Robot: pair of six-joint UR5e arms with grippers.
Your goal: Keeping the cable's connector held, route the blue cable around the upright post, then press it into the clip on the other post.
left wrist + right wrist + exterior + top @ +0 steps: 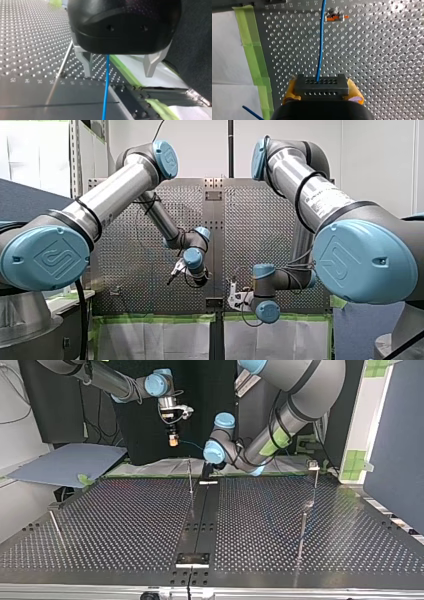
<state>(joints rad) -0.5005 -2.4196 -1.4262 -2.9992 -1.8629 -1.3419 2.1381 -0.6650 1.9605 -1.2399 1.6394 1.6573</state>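
My right end effector point(322, 91) clamps the connector point(322, 83); my left end effector point(118, 72), open, seemingly straddles the blue cable point(107, 82). Next: close, round the post point(65, 58).

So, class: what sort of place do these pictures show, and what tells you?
Probably a robotics lab cell: my silver, blue-jointed left arm and right arm reach over a perforated grey metal table bearing thin upright metal posts; my right gripper holds a blue cable's dark connector block.

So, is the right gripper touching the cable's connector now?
Touching. The right wrist view shows the right gripper's yellow pads pressed against both sides of the black connector.
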